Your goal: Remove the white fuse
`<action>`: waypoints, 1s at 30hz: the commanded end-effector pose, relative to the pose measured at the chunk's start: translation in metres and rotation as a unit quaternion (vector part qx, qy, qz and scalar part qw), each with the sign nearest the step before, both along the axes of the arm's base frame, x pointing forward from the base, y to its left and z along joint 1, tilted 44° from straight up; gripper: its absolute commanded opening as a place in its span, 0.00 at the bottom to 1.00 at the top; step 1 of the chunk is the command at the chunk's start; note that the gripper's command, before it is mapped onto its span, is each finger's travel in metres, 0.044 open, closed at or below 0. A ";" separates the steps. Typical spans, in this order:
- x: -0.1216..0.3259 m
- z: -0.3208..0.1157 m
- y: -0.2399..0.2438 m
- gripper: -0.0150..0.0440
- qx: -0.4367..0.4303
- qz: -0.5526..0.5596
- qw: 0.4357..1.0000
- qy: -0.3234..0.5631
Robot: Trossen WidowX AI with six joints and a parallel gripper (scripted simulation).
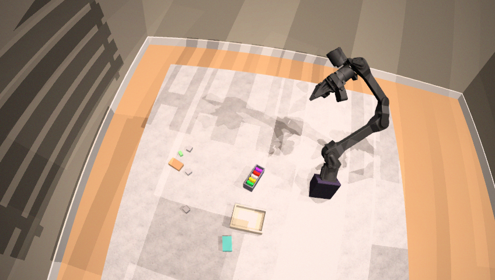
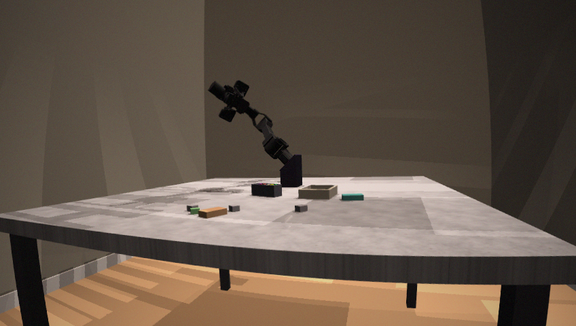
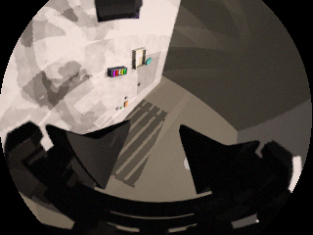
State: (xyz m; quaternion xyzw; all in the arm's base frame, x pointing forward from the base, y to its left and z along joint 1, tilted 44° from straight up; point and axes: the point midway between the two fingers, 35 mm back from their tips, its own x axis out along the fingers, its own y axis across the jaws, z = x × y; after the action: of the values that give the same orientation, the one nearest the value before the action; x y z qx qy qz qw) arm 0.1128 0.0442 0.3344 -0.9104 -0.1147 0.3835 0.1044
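The white fuse (image 1: 254, 176) sits in the dark fuse block (image 1: 247, 188) (image 2: 266, 191) (image 3: 117, 69), in the middle of the row between the red fuse (image 1: 256, 172) and the yellow fuse (image 1: 252, 179). A purple fuse (image 1: 258, 169) and a green fuse (image 1: 250, 184) are at the two ends. The beige tray (image 1: 246, 231) (image 2: 309, 195) stands near the block and looks empty. My gripper (image 3: 155, 125) is open with nothing between its fingers. It is raised high above the table, well away from the block and tray.
A teal block (image 1: 226, 243) (image 2: 352, 197) lies beside the tray. An orange block (image 1: 175, 164) (image 2: 212, 212), a small green block (image 1: 180, 153) (image 2: 194, 210) and small grey blocks (image 1: 189, 149) (image 1: 188, 172) (image 1: 185, 209) lie on the far side of the fuse block from the arm's base (image 1: 324, 187).
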 end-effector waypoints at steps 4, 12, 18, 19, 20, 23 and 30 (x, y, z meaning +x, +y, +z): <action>0.028 -0.011 -0.005 0.62 0.057 -0.099 0.991 0.066; 0.101 -0.060 -0.013 0.37 0.184 -0.409 0.871 0.199; 0.127 -0.085 -0.016 0.37 0.220 -0.531 0.788 0.219; 0.131 -0.090 -0.016 0.37 0.225 -0.551 0.773 0.220; 0.134 -0.095 -0.016 0.37 0.230 -0.570 0.757 0.221; 0.145 -0.109 -0.017 0.37 0.244 -0.626 0.708 0.218; 0.165 -0.146 -0.018 0.37 0.273 -0.741 0.584 0.189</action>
State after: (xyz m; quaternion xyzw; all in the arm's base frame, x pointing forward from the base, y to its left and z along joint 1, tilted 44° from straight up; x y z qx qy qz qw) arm 0.2484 0.0279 0.2442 -0.6412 0.3658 0.3985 0.5443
